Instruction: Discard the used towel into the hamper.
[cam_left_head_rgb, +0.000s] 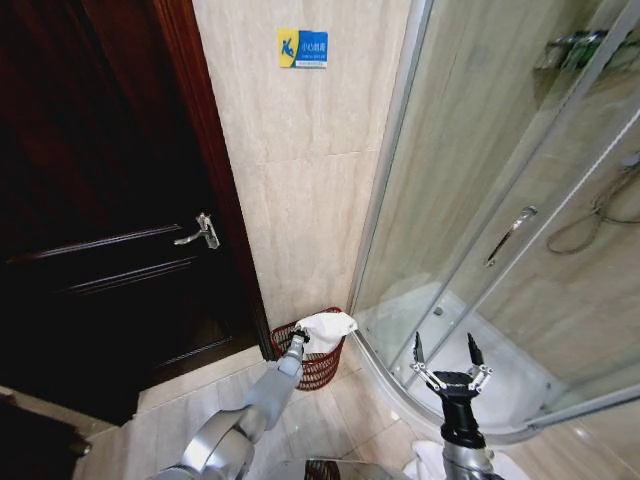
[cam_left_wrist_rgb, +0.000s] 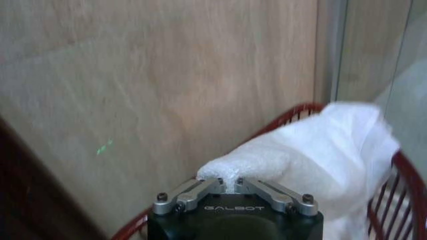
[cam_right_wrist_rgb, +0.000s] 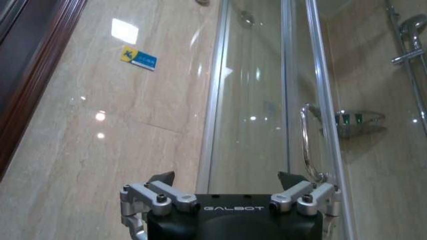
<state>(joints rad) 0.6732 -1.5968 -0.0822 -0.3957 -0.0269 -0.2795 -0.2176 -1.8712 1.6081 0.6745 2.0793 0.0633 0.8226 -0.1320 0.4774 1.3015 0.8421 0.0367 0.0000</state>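
Note:
The hamper (cam_left_head_rgb: 318, 368) is a small reddish-brown wire basket standing on the floor against the tiled wall, between the door and the shower. A white towel (cam_left_head_rgb: 326, 328) drapes over its rim. My left gripper (cam_left_head_rgb: 299, 338) reaches to the hamper's near rim and is shut on the towel. In the left wrist view the jaws pinch a fold of the towel (cam_left_wrist_rgb: 313, 155) above the hamper's rim (cam_left_wrist_rgb: 403, 170). My right gripper (cam_left_head_rgb: 449, 357) hangs open in front of the shower door, to the right of the hamper, holding nothing.
A dark wooden door (cam_left_head_rgb: 100, 230) with a metal handle (cam_left_head_rgb: 200, 232) stands to the left. The curved glass shower enclosure (cam_left_head_rgb: 500, 250) with a handle (cam_right_wrist_rgb: 305, 140) fills the right. More white cloth (cam_left_head_rgb: 430, 458) lies on the floor by the right arm's base.

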